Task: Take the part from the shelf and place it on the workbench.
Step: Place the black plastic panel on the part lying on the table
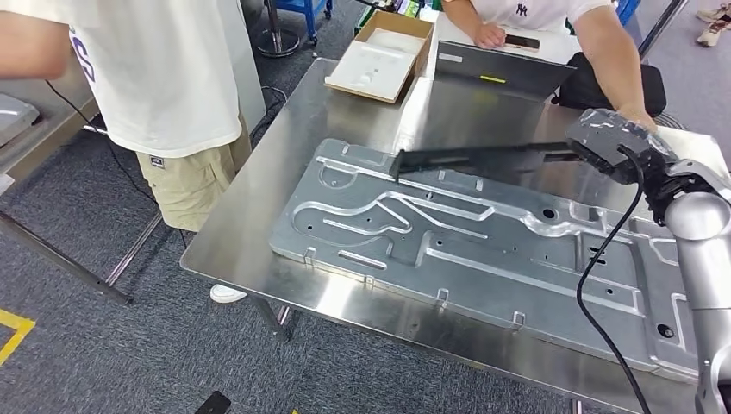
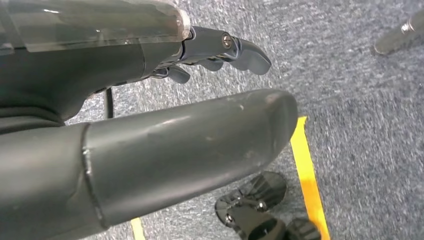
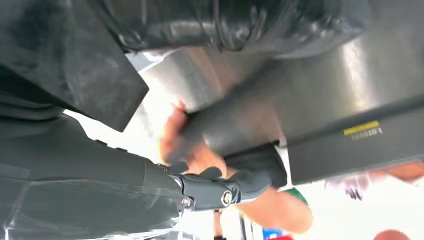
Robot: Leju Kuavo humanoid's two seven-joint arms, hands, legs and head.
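One long dark part (image 1: 478, 158) hung level above the one stamped metal panel (image 1: 483, 250) on your workbench (image 1: 284, 164), held at its end by a person's hand (image 1: 614, 142). Your left hand (image 2: 150, 145), fingers loosely apart, held nothing. Two people stood nearby.

Your robot's right arm (image 1: 702, 250) is a smooth silver tube with a black cable (image 1: 603, 259) looping loose alongside it. The right hand (image 1: 616, 142) is dark grey under a clear shiny plastic wrap. On the left hand (image 2: 150, 125) you get a thick grey scuffed thumb, darker fingers (image 2: 245, 52), and a small silver screw (image 2: 227, 41).
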